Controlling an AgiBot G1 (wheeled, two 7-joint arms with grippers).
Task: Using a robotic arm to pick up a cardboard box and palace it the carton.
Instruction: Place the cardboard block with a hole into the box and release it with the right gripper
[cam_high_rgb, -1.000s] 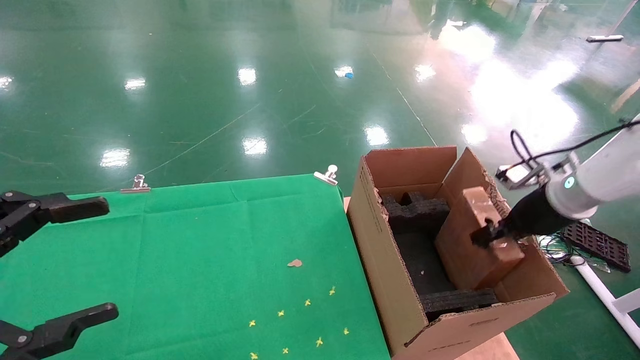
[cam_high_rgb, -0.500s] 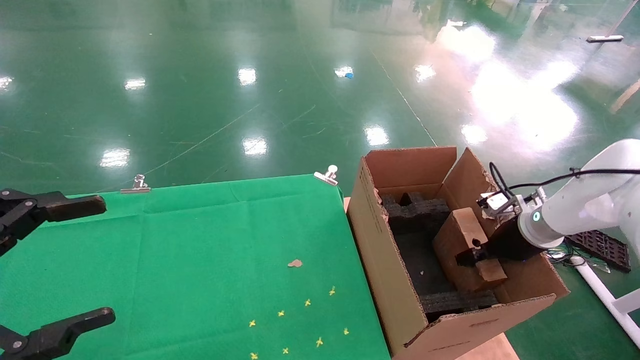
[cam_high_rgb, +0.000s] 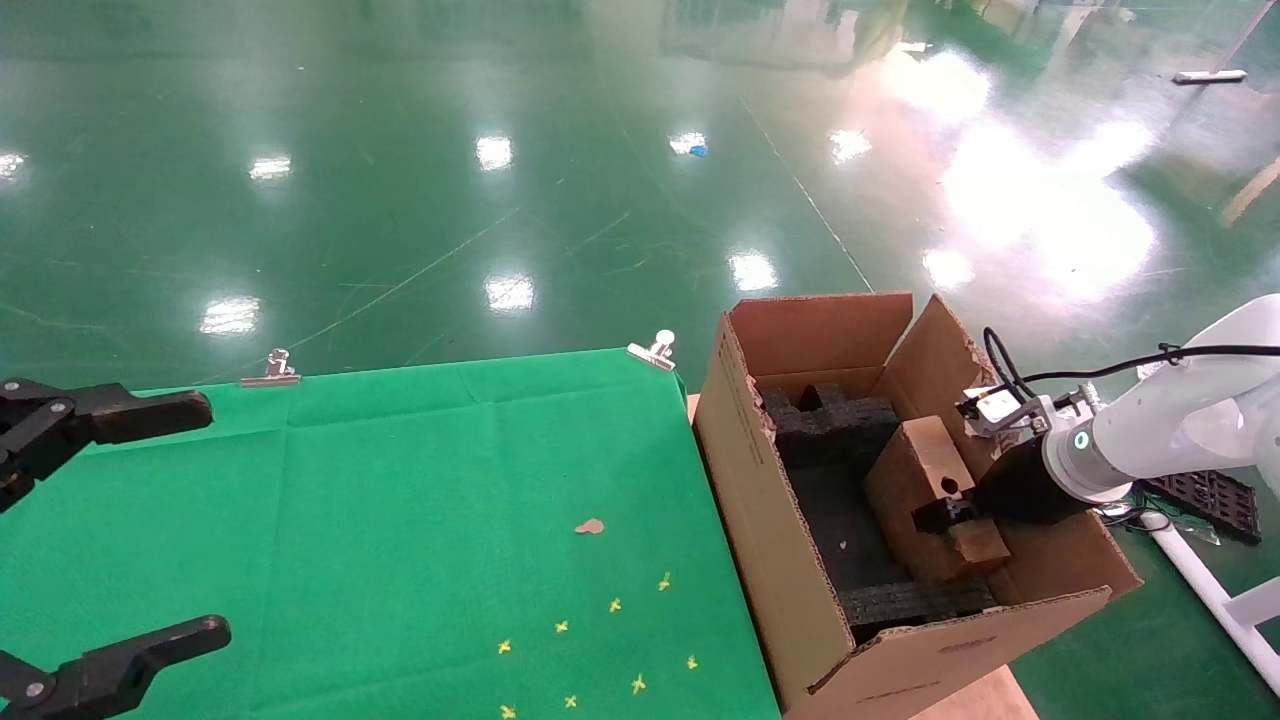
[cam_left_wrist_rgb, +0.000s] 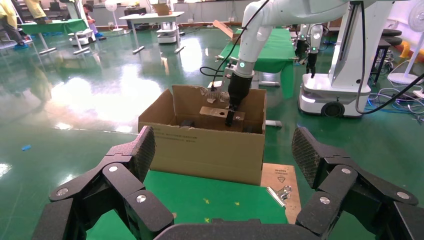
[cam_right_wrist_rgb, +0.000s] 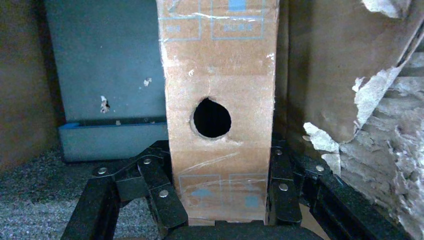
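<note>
The slim brown cardboard box (cam_high_rgb: 905, 478) stands tilted on edge inside the large carton (cam_high_rgb: 760, 520), among black foam inserts (cam_high_rgb: 835, 425). My right gripper (cam_high_rgb: 945, 515), on the white robotic arm (cam_high_rgb: 1160, 430), is shut on the box's narrow edge beside its small hole. The right wrist view shows the box (cam_right_wrist_rgb: 220, 75) clasped between the black fingers (cam_right_wrist_rgb: 155, 185) of the right gripper (cam_right_wrist_rgb: 220, 200). My left gripper (cam_high_rgb: 215, 520) is open and empty over the table's left edge. The left wrist view shows the left gripper (cam_left_wrist_rgb: 222, 137), the carton (cam_left_wrist_rgb: 200, 145) and the box (cam_left_wrist_rgb: 215, 111).
The green cloth table (cam_high_rgb: 400, 500) carries yellow marks (cam_high_rgb: 600, 650) and a brown scrap (cam_high_rgb: 590, 526). Metal clips (cam_high_rgb: 655, 350) hold its far edge. A black tray (cam_high_rgb: 1195, 490) and a white pole (cam_high_rgb: 1210, 590) lie on the floor right of the carton.
My right gripper has lowered the cardboard box deeper into the carton over the last second, with little movement in the last half second. The left gripper has stayed put.
</note>
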